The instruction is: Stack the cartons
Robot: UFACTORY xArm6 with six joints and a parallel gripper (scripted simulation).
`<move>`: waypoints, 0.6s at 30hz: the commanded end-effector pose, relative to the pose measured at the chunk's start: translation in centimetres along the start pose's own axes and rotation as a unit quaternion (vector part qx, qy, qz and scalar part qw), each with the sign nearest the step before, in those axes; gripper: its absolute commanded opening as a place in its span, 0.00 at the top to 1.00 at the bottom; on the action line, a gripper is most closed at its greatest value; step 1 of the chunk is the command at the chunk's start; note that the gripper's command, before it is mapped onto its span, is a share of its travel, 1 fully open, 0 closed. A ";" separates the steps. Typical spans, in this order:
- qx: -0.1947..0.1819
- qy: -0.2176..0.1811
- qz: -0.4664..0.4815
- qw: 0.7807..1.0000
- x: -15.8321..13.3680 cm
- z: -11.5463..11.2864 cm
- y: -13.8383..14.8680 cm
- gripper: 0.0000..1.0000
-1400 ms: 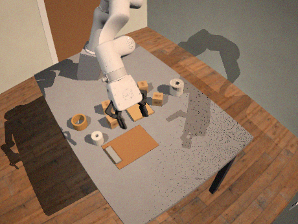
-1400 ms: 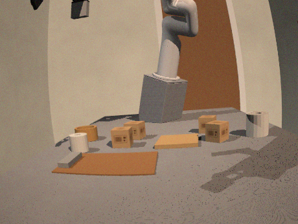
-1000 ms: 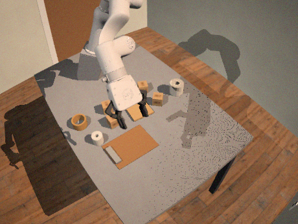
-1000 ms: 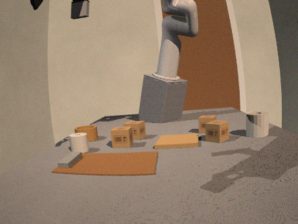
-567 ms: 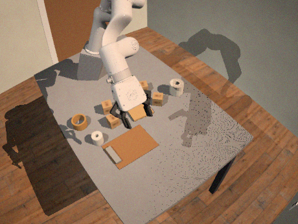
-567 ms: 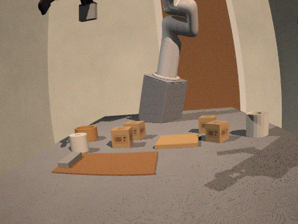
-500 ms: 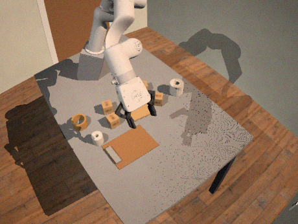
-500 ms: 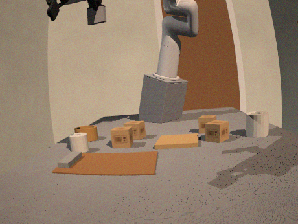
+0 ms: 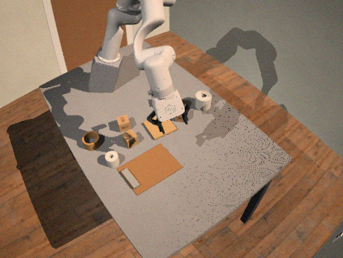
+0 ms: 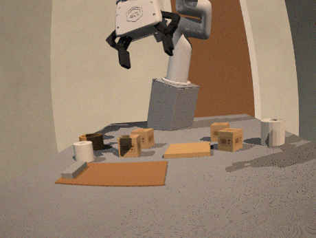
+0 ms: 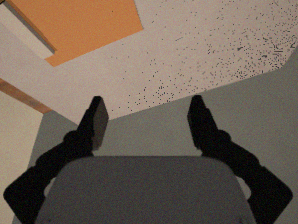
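Four small brown cartons stand on the grey table. Two are at the left (image 10: pixel 145 137) (image 10: pixel 128 145); the front one shows a dark face and stands flat. Two more stand close together at the right (image 10: pixel 219 130) (image 10: pixel 230 139). The small square wooden board (image 10: pixel 188 150) lies flat between the two pairs, with nothing on it. In the top view the board (image 9: pixel 157 128) is partly covered by my gripper (image 9: pixel 172 121), and the left cartons (image 9: pixel 124 123) (image 9: pixel 130 139) show beside it. My gripper (image 10: pixel 147 58) hangs high above the table, open and empty. The wrist view shows the fingers wide apart.
A large orange mat (image 10: pixel 117 172) with a grey block (image 10: pixel 73 170) lies in front. White rolls stand at the left (image 10: pixel 83 151) and the far right (image 10: pixel 273 131). A brown ring (image 10: pixel 93 140) sits at the back left. The robot base (image 10: pixel 173 104) is behind.
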State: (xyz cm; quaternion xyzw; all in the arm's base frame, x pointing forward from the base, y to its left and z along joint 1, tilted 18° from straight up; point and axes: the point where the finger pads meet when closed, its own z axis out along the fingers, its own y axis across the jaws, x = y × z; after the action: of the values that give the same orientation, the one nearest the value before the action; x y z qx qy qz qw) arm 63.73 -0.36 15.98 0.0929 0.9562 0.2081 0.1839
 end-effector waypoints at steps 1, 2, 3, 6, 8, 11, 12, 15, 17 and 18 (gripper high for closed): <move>0.082 0.091 0.063 0.991 7.5 1.1 0.7 0.00; 0.087 0.093 0.065 0.990 8.6 1.4 0.8 0.00; 0.089 0.095 0.065 0.989 9.6 1.7 0.9 0.00; 0.091 0.095 0.066 0.989 12.8 2.5 1.4 0.00; 0.091 0.095 0.066 0.989 14.0 2.7 1.6 0.00; 0.091 0.095 0.066 0.989 18.3 3.8 2.3 0.00; 0.091 0.095 0.066 0.989 19.1 4.0 2.5 0.00; 0.091 0.095 0.066 0.989 22.3 4.7 3.1 0.00; 0.091 0.095 0.066 0.989 24.6 5.1 3.5 0.00; 0.091 0.095 0.066 0.989 25.7 5.4 3.7 0.00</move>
State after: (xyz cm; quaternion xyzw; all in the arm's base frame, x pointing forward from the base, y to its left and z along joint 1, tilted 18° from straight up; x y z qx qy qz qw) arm 46.98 8.41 6.75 0.1479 0.9777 0.1397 0.0521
